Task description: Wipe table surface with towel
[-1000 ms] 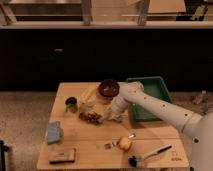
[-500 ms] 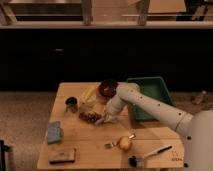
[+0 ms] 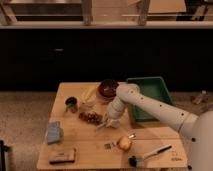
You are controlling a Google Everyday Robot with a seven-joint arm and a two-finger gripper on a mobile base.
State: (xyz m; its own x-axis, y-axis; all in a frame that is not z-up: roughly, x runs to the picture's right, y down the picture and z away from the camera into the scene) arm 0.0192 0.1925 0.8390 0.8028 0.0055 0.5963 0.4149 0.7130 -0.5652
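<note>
Jaws: their state cannot be told, since the gripper is seen only as a pale mass low over the middle of the worktop, just right of the dark grape-like cluster. The white arm reaches in from the lower right, its elbow beside the green bin.

Towel: the towel is at the gripper; a blue-grey sponge lies near the worktop's left edge, well left of the cluster and well apart from the gripper. By this layout, the towel is judged grasped and wiping under way.

Other items, placed from the cluster: a dark cup up-left; a banana above; a dark red bowl up-right; a fork and an apple-like fruit down-right; a black-headed brush further down-right; a brown block down-left.

Hazards (judgement): a direct leftward sweep with the towel passes over the cluster, so a low gripper could scatter it or nudge the cup. Wiping among this clutter could push the fork, fruit or brush off the near edge. A thin towel offers little to pinch, so a shallow grasp may slip.
</note>
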